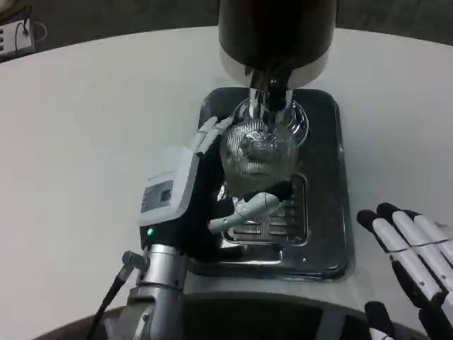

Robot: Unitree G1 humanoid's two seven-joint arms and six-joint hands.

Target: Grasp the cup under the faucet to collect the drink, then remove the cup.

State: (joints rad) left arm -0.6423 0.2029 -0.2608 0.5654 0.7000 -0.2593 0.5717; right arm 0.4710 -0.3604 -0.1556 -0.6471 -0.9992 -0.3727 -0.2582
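Overhead, faucet (272, 95) crowds cup (256, 152) held by left hand (195, 180).

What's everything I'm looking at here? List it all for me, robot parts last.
Table: one, white, under everything.
Tray: one, dark and shiny, middle of the table, with a slotted grille in front.
Drink dispenser: one, dark with a silver band, at the tray's back; its faucet points down.
Cup: one, clear ribbed glass, under the faucet.
Power strip: one, white, far left corner.
Left hand: one, white and black, holds the cup.
Right hand: one, white and black, open, right of the tray.
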